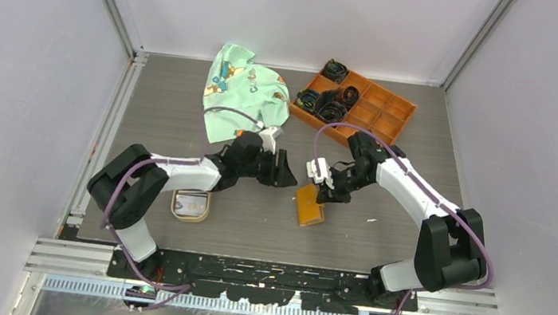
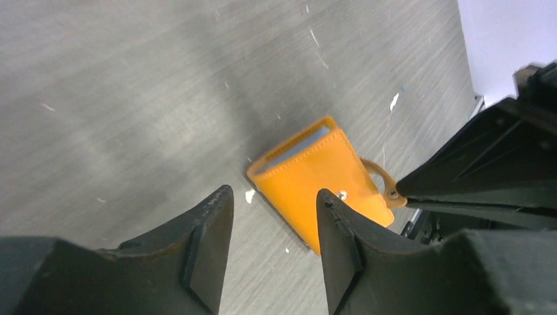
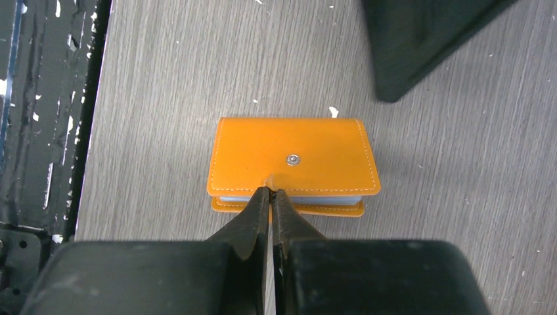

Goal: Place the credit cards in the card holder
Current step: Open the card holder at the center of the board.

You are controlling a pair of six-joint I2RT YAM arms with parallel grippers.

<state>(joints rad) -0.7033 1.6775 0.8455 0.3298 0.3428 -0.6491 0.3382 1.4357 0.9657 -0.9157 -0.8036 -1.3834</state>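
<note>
Far left, I note a tan oval dish (image 1: 207, 216) holding the dark and white plastic credit cards (image 1: 191, 205); their number I cannot tell. My left gripper (image 2: 272, 226) hangs low over the table, jaws partly apart, empty. Beyond it lies the small orange folding card holder (image 3: 293, 154), folded flat, with its pale slots showing at the edge. My right gripper (image 3: 270, 200) is pinched closed on its snap tab, presumably to lift the flap. Behind, an orange compartmented tray (image 1: 394, 111) holds dark coils.

Table (image 1: 395, 236): grey woodgrain, as I see it.
Card holder (image 1: 310, 205): my landmark, folded.
Dish (image 1: 190, 220): left of it.
Cloth (image 1: 244, 89): behind-left.
Tray (image 1: 398, 112): behind-right.
</note>
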